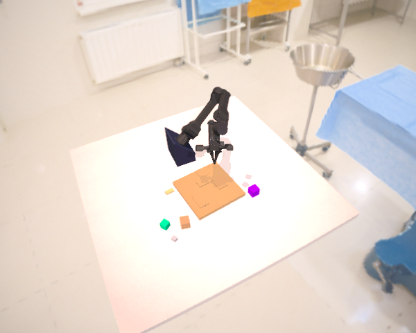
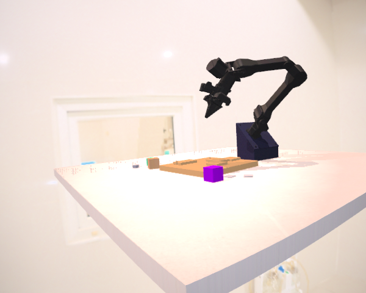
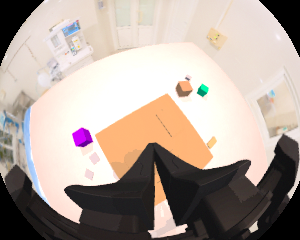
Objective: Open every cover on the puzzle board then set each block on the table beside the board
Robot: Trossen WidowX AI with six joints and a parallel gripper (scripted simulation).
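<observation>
The orange puzzle board [image 1: 215, 202] [image 2: 183, 170] [image 3: 135, 122] lies flat on the table. Several flat covers of the same orange show on it as thin outlines, one of them a raised cover [image 2: 186, 162] near the board's far left part in the exterior view. Whether each cover is open cannot be told, and no block shows in a well. My gripper [image 1: 214, 163] [image 2: 206, 117] [image 3: 153, 146] is shut and empty, high above the board, pointing down at a slant. In the wrist view the fingers hide the board's near part.
Around the board lie a purple cube [image 1: 254, 190] [image 2: 213, 173] [image 3: 82, 137], an orange-brown cube [image 1: 184, 222] [image 2: 152, 163] [image 3: 184, 88], a green cube [image 1: 164, 224] [image 3: 203, 90], a yellow piece [image 1: 169, 191] [image 3: 212, 142], a small greyish piece [image 1: 174, 238] [image 2: 135, 165] and two pale flat pieces [image 1: 248, 176] [image 1: 245, 184].
</observation>
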